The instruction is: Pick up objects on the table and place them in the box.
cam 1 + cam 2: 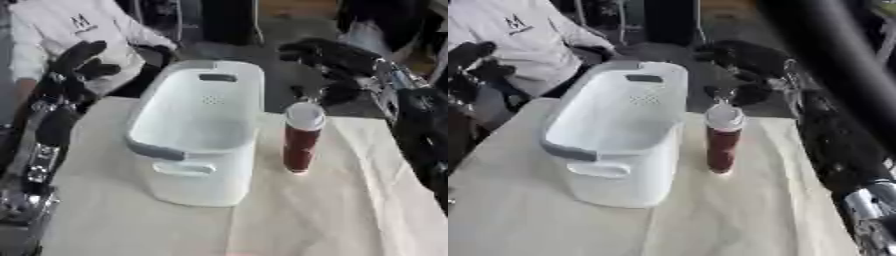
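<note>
The right hand's fingers are spread open, holding nothing; red bottle stands upright just below it, beside the white box.

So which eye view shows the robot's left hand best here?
The left eye view: the left hand shows whole, raised beyond the table's far left corner, beside the white basket, fingers spread and holding nothing. In the right eye view only part of it shows, cut by the left edge.
</note>
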Robot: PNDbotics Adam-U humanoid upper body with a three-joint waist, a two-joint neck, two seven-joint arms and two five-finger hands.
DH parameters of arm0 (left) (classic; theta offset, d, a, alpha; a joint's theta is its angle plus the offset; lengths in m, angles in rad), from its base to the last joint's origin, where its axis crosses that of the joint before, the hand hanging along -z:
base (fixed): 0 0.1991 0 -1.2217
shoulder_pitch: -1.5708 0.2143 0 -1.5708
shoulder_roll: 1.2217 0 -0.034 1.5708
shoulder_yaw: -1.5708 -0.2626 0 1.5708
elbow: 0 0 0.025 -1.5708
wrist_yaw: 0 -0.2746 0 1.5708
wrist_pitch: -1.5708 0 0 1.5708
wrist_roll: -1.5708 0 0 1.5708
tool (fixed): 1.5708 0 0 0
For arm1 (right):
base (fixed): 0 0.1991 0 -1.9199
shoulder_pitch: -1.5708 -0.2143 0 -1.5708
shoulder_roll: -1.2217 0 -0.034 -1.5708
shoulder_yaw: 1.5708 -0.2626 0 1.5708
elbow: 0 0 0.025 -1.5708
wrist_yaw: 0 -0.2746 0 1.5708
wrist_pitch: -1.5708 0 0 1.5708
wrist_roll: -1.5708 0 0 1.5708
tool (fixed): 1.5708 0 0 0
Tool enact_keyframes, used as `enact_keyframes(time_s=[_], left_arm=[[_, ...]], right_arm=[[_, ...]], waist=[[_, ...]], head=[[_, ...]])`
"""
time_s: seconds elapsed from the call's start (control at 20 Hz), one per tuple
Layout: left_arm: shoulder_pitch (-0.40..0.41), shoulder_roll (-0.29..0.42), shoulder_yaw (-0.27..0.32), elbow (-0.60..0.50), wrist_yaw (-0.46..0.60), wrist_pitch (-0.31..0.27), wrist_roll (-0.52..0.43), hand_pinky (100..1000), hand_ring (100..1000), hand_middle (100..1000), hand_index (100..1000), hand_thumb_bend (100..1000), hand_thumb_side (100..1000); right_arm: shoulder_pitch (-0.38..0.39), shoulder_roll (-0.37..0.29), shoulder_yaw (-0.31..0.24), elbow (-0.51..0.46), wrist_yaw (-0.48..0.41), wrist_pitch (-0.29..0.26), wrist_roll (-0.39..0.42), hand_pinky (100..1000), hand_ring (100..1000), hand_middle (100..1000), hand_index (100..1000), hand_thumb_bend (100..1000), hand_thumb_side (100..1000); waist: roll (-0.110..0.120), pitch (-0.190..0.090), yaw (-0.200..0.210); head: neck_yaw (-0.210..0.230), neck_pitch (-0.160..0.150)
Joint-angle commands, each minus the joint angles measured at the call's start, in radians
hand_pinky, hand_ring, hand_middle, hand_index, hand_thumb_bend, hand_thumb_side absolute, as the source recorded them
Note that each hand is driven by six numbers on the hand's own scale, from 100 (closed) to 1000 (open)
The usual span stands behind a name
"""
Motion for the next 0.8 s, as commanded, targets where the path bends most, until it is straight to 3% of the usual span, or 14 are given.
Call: enact_keyframes(time_s=[0.05, 0.8], left_arm=[[-0.008, 0.030, 0.007, -0.016, 0.004, 0.002, 0.003, 1000, 779, 927, 1000, 444, 1000], [-0.018, 0.026, 0.003, -0.016, 0.011, 0.001, -0.003, 1000, 779, 927, 1000, 443, 1000]], right_arm=[[-0.017, -0.023, -0.003, -0.023, -0.006, 0.000, 0.003, 990, 959, 1000, 1000, 219, 1000], [0.006, -0.010, 0.009, -0.012, 0.003, 0.000, 0.009, 988, 958, 1000, 1000, 215, 1000]], waist=[[0.001, -0.014, 0.001], [0.001, -0.008, 0.015]], head=[[0.007, -0.014], [-0.003, -0.022]])
